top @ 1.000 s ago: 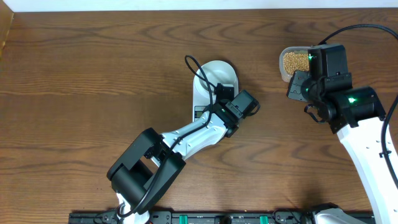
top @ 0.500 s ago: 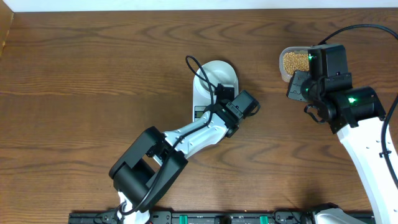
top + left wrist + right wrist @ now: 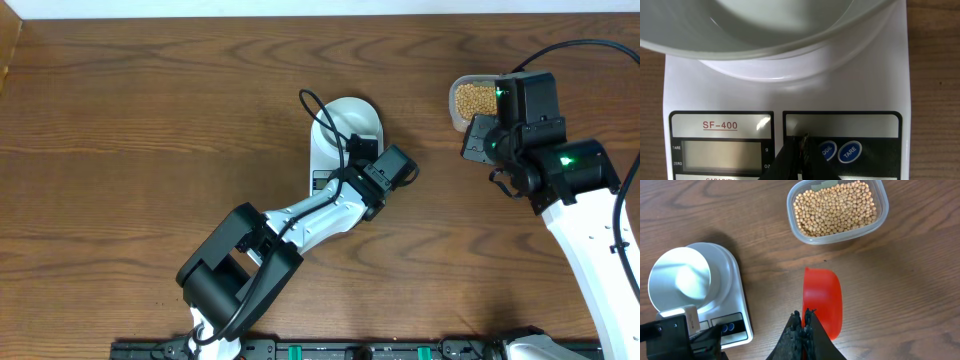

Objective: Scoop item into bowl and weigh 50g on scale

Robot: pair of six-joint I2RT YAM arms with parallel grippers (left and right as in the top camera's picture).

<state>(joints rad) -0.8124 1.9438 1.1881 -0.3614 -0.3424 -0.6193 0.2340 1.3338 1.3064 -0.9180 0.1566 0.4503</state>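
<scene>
Scale (image 3: pixel 322 162) is sitting mid-table, and the left arm is reaching across to its near end. The bowl (image 3: pixel 352 120) is resting on the scale's far end, its pale inside facing up. From the left wrist, the left gripper (image 3: pixel 804 140) is showing as two dark fingers pressed together with nothing between them. The tip is hanging over the scale's front panel, between the grey display (image 3: pixel 722 154) and the two round blue buttons (image 3: pixel 827 149). Whether it is touching the panel, I cannot tell. The bowl's rim is lying just beyond that tip, farther up the scale.

Moving right, bare wooden table (image 3: pixel 150 120) is separating the scale from the right arm. The right gripper (image 3: pixel 804 314) is clenched, and it is looking clamped on the near edge of a red scoop (image 3: pixel 822 305). The scoop is jutting out ahead of the fingers, with its hollow facing up above the wood.

The beans (image 3: pixel 835 207) are lying in a clear plastic tub (image 3: pixel 880 217) just ahead of the scoop's front lip. They are sitting straight ahead of the right jaws but apart from them, and well away from the left jaws. From the right wrist, the scale and bowl are showing off to the left of the scoop.
</scene>
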